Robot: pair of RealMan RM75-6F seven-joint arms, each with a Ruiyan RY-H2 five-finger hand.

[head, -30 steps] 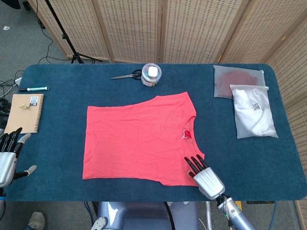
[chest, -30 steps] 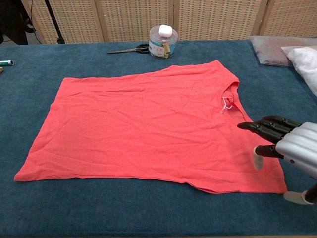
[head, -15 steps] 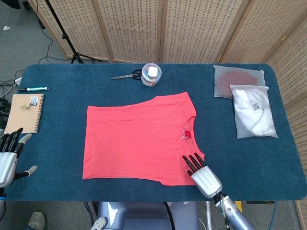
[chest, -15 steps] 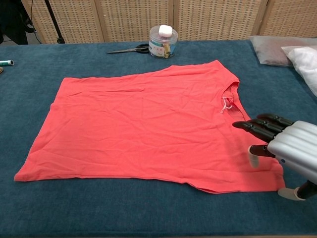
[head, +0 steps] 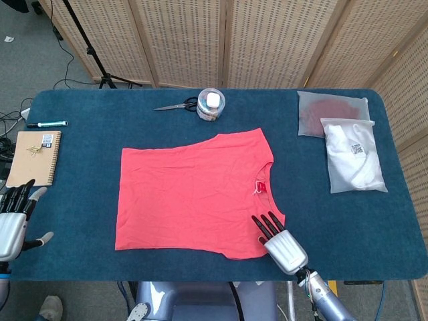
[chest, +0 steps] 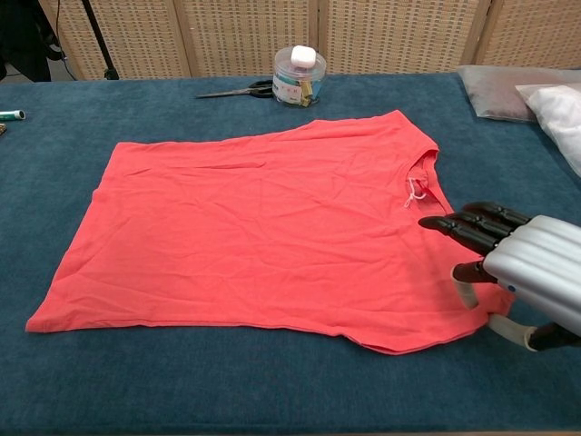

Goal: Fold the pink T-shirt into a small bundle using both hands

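The pink T-shirt (head: 194,194) lies spread flat on the blue table, collar toward the right, and it shows in the chest view too (chest: 263,218). My right hand (head: 281,244) is at the shirt's near right corner. Its dark fingers (chest: 463,227) stretch out just above the cloth, and its thumb sits at the hem, pushing that corner (chest: 522,272) inward. I see no cloth held in it. My left hand (head: 13,221) hovers at the table's far left edge with its fingers apart, well clear of the shirt. Only the head view shows it.
Scissors (head: 177,105) and a round clear jar (head: 211,103) sit behind the shirt. A notebook (head: 33,157) and a pen (head: 47,124) lie at the far left. Two bagged garments (head: 332,112) (head: 354,157) lie at the right. Folding screens stand behind the table.
My right hand has slid left and forward, further over the shirt's near right corner, which its thumb has pushed inward. My left hand has sunk slightly.
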